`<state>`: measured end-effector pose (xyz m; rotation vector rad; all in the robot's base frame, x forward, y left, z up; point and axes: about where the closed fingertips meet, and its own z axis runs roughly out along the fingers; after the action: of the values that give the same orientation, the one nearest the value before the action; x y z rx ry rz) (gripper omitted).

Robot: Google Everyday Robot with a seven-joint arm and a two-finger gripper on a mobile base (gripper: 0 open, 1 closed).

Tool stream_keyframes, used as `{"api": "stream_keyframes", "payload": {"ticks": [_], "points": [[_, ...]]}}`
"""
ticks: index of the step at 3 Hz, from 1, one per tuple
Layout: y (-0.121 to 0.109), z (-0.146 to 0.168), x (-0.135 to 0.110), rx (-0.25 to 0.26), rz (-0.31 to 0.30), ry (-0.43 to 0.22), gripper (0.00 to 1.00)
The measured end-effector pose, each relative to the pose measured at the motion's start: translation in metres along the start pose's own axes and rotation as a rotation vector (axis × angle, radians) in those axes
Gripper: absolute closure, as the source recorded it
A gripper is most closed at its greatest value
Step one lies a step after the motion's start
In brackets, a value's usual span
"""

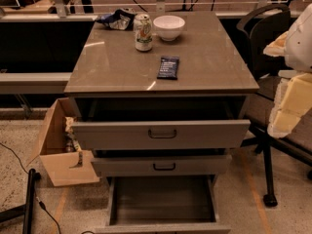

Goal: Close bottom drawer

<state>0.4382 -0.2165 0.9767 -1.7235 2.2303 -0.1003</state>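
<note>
The bottom drawer (163, 201) is the lowest of three grey-tan drawers in the cabinet. It is pulled out farthest, its dark box open to view, and its slim front panel (163, 228) sits at the bottom edge of the view. The middle drawer (161, 165) and the top drawer (161, 134) are each pulled out a shorter way. My gripper (288, 106) is at the right edge, higher than the cabinet top. It is white and pale yellow, to the right of the cabinet and apart from it, well above the bottom drawer.
On the cabinet top (117, 67) stand a can (143, 32), a white bowl (168, 27), a dark snack bar (168, 67) and a crumpled bag (116, 19). An open cardboard box (61, 152) sits on the floor at left. An office chair (265, 43) stands at right. A black pole (29, 199) lies at lower left.
</note>
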Motion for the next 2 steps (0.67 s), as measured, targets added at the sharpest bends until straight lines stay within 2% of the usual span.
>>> {"api": "stream_keyframes", "payload": {"ticks": [1, 2], "points": [[0.0, 0.0, 0.0, 0.0, 0.0, 0.0, 0.0], [-0.0006, -0.0023, -0.0012, 0.01, -0.001, -0.003, 0.17]]}}
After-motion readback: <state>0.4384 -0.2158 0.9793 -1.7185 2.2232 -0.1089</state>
